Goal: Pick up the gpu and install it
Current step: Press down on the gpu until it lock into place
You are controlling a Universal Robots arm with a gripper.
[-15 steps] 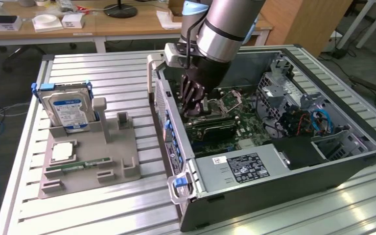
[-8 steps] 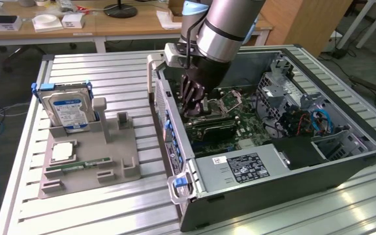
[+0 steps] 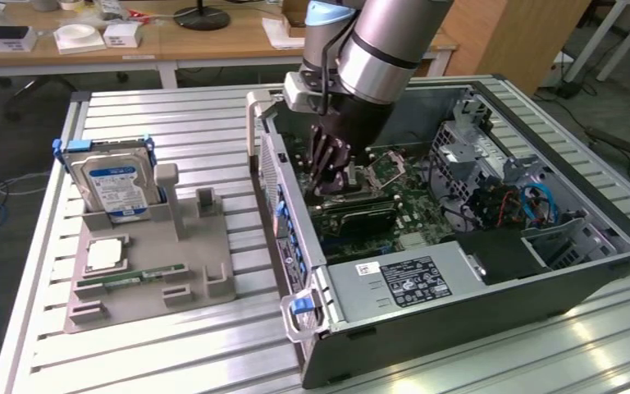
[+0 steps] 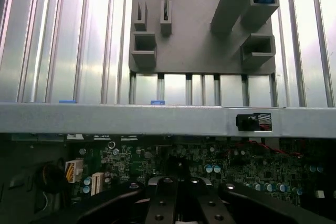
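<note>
The claw is reaching down inside the open computer case, its fingers sitting fully closed just over the motherboard. Directly beneath and just beside its tips, the gpu is lying as a dark card on the board; whether the fingers are pinching it I cannot tell. Well apart from the claw, on the grey fixture tray, the hard drive is standing upright (blue-white label, text unreadable) near the green memory stick.
</note>
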